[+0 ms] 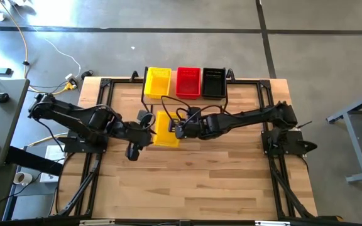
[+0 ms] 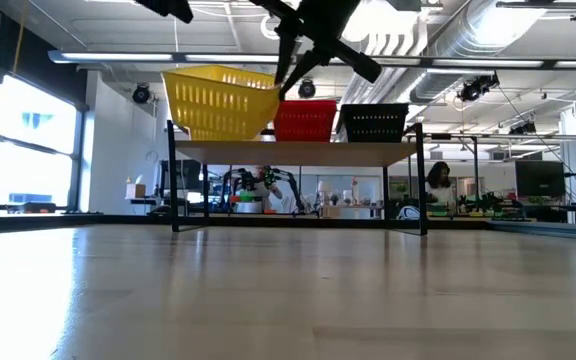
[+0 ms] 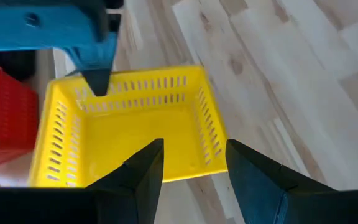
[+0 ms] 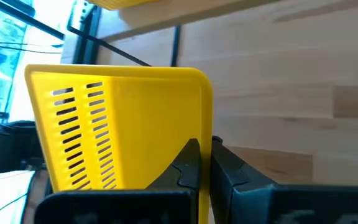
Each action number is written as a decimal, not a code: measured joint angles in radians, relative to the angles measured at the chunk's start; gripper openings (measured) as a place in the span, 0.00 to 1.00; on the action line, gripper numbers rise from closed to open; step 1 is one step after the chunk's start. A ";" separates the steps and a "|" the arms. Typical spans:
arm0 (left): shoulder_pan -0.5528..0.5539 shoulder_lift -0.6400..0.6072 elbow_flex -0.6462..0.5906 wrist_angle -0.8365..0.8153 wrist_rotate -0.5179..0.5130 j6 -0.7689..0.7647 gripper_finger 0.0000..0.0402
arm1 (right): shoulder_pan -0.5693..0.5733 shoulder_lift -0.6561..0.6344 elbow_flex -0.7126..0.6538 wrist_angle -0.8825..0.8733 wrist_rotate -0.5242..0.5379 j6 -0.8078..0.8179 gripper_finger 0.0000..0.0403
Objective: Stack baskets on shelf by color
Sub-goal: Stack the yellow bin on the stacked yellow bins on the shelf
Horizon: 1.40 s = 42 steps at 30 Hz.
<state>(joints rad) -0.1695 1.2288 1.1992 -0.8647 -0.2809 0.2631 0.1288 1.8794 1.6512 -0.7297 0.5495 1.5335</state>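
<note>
High view: right gripper (image 1: 180, 129) jaws clench a yellow basket's (image 1: 165, 127) wall, apparently aloft; left gripper (image 1: 144, 125) gapes alongside. Keep it level, nesting squarely into the shelf's yellow stack (image 1: 157, 81).

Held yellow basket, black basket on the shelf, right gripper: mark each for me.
Held yellow basket (image 1: 165, 130): high view, inside floor.
Black basket (image 1: 214, 82): high view, inside floor.
Right gripper (image 4: 205, 163): right wrist view, between fingertips at the yellow wall.

my right fingers (image 4: 205, 163) are pinched nearly together, arm stretched toward the middle; my left fingers (image 3: 194, 163) hang spread apart, arm reaching inward too.
</note>
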 joint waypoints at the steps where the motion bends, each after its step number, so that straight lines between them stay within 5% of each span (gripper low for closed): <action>1: -0.005 0.004 0.000 -0.008 -0.008 0.002 0.40 | -0.002 -0.001 0.000 0.009 0.000 -0.008 0.00; 18: -0.083 0.071 0.001 -0.061 -0.070 0.046 0.40 | -0.032 -0.003 0.000 0.087 -0.001 -0.095 0.00; 34: -0.086 0.206 0.000 -0.105 -0.244 0.009 0.40 | -0.028 -0.004 -0.001 0.161 -0.011 -0.148 0.00; 42: -0.079 0.212 0.000 -0.116 -0.224 0.009 0.28 | -0.023 -0.006 -0.001 0.200 -0.023 -0.176 0.00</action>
<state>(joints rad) -0.2481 1.4410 1.1995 -0.9810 -0.5053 0.2722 0.1062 1.8736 1.6501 -0.5295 0.5268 1.3577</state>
